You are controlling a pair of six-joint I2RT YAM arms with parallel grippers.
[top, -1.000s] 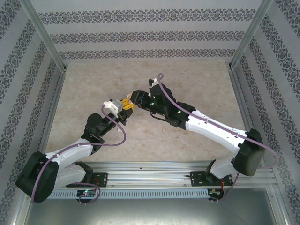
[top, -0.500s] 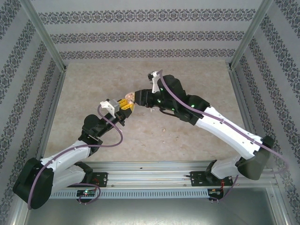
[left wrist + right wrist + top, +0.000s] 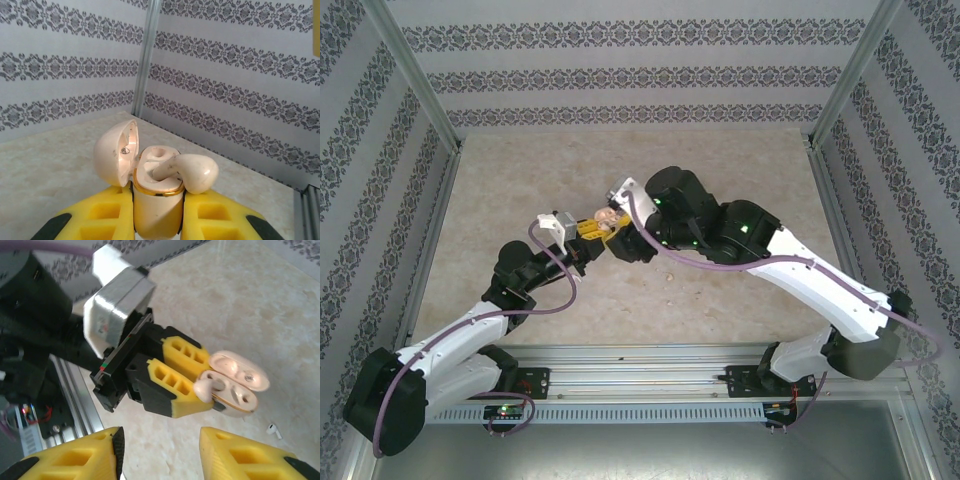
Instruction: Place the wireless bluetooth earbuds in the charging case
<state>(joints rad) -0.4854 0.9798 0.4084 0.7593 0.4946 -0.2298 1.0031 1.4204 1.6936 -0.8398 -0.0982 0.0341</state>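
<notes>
1 chg case (image 3: 156, 210), 2 earbuds (image 3: 192, 172) (image 3: 272, 429), L gripper (image 3: 598, 228) + R gripper (image 3: 160, 440) = 2, 2 arms (image 3: 470, 335) (image 3: 800, 275)

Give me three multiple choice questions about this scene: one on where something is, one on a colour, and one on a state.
1. Where is the charging case?
A. lying on the table
B. held by the left gripper
C. on the rail

2. What colour are that gripper's fingers?
A. yellow
B. blue
C. red

3. How is the case's lid?
A. shut
B. open
C. taken off

Answers:
1 B: the case body sits clamped between the two fingers.
2 A: both show bright yellow in the left wrist view.
3 B: the lid stands swung back, the inside of the case exposed.
</notes>
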